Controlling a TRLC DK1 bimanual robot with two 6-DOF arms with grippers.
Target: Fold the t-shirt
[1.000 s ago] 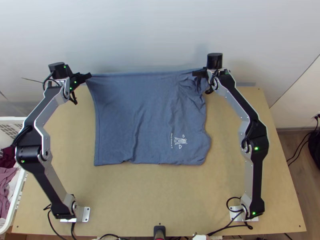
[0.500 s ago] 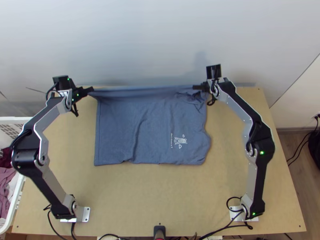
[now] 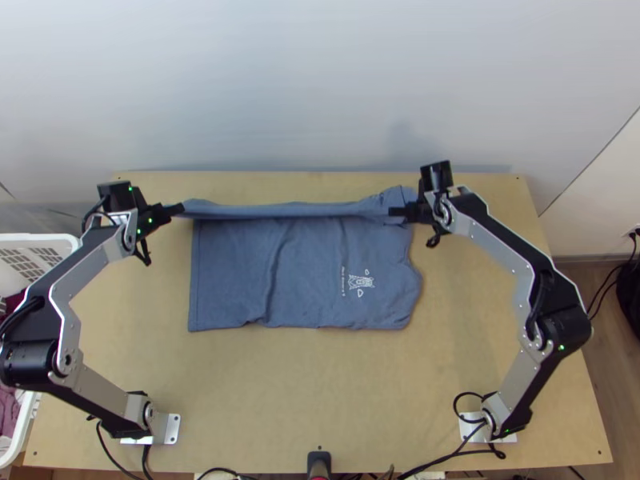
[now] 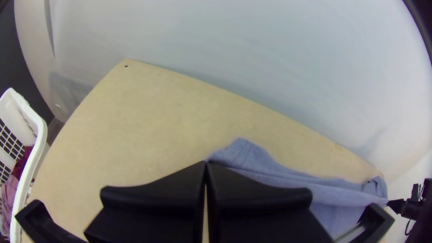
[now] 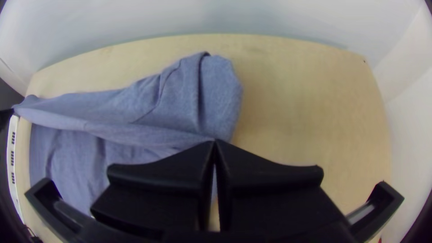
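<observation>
The blue t-shirt (image 3: pixel 304 272) lies on the table, with a small white print near its lower right and its far part raised in a taut band between both grippers. At the band's left end my left gripper (image 3: pixel 181 210) is shut on the cloth; at the right end my right gripper (image 3: pixel 392 212) is shut on it too. In the left wrist view the left gripper (image 4: pixel 205 164) pinches a corner of the shirt (image 4: pixel 288 180). In the right wrist view the right gripper (image 5: pixel 214 143) holds the edge beside a bunched part of the shirt (image 5: pixel 193 94).
A white basket (image 3: pixel 40 240) with dark red and mauve cloth stands beyond the table's left edge. Bare wood of the table (image 3: pixel 320 400) lies on the near side of the shirt. A pale wall rises behind the far edge.
Both grippers have come from the far edge toward the near side, carrying the shirt's edge. The far part of the cloth now lies doubled, with some of it behind the held band.
</observation>
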